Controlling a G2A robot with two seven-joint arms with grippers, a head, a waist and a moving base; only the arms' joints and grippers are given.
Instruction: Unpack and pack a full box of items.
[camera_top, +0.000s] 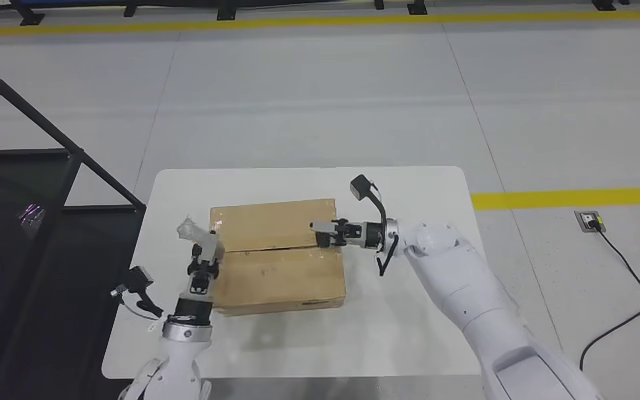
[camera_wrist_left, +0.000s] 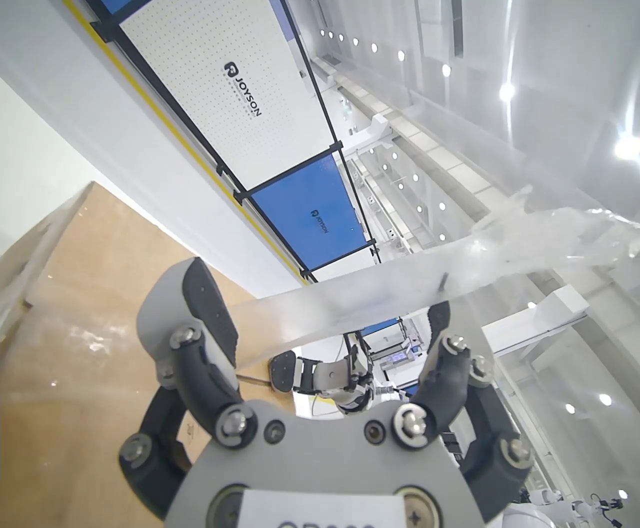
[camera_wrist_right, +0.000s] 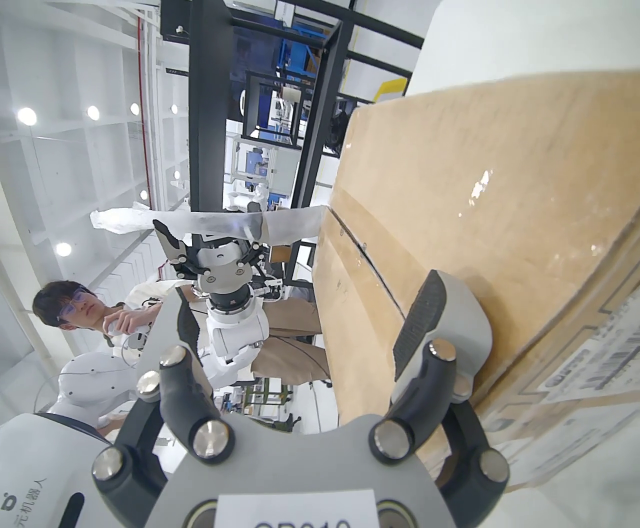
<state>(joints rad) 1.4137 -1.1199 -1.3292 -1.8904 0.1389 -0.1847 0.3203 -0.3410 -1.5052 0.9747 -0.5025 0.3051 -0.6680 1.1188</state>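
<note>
Brown cardboard box (camera_top: 275, 255), flaps shut, sits near the middle of the white table (camera_top: 420, 300). Its top seam (camera_top: 265, 250) runs from one arm's side to the other. A clear strip of packing tape (camera_wrist_left: 350, 305) is lifted off the box at the end on the left arm's side. One end of the strip meets the box at the seam, and the other, crumpled, hangs in the air.

The left gripper (camera_top: 203, 265) sits just off that end with its fingers (camera_wrist_left: 210, 310) spread apart and the strip running across their tips. The strip looks stuck to them rather than pinched, which would explain why it is taut.

The right gripper (camera_top: 322, 232) is at the opposite end of the seam, its fingers also apart and clasping nothing. One pad (camera_wrist_right: 425, 320) lies against the box top just beside the seam, and the other hangs off the box. I judge that it braces the box so the peeling does not drag it. Unsealing looks underway, with the flaps not yet opened.
</note>
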